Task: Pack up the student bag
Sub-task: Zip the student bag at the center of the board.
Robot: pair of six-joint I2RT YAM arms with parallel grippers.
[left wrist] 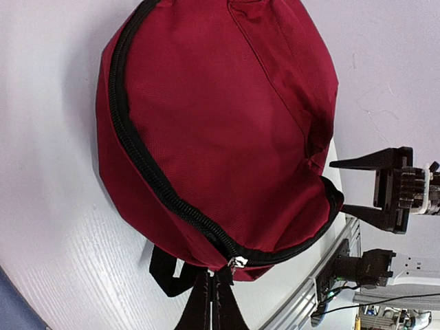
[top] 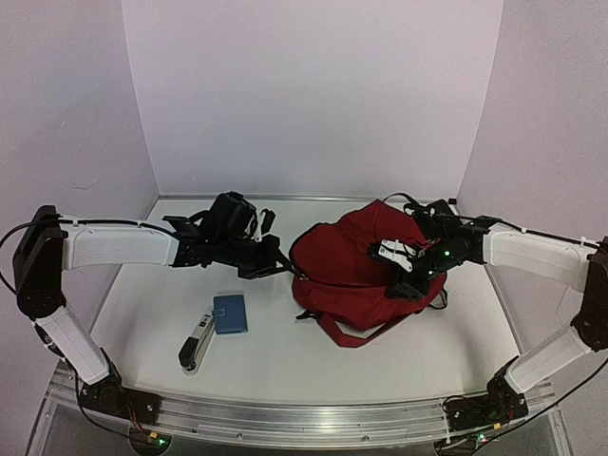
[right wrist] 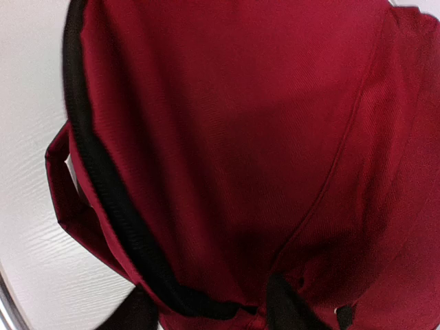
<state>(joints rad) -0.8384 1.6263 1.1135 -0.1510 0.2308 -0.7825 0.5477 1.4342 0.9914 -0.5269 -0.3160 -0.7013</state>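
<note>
On the white table point(top: 285, 375), the student bag point(top: 356, 261) lies on its side at about 3 o'clock from the middle. Its zip is partly open, between the two hands.

The right hand point(left wrist: 337, 185) hovers at the bag's 3 o'clock side, jaws partly apart and holding nothing. The left hand point(left wrist: 216, 302) is closed tight at the bag's 9 o'clock edge and appears to pinch the zipper pull point(left wrist: 237, 262).

A small blue box point(top: 230, 313) and a black-and-white stapler-like tool point(top: 197, 344) lie near the bag at its 8 o'clock.

The step looks like unzipping. It will likely go best if the right hand pins the fabric so the bag cannot slide. The left should draw the pull along the curve of the track, not straight off it.
</note>
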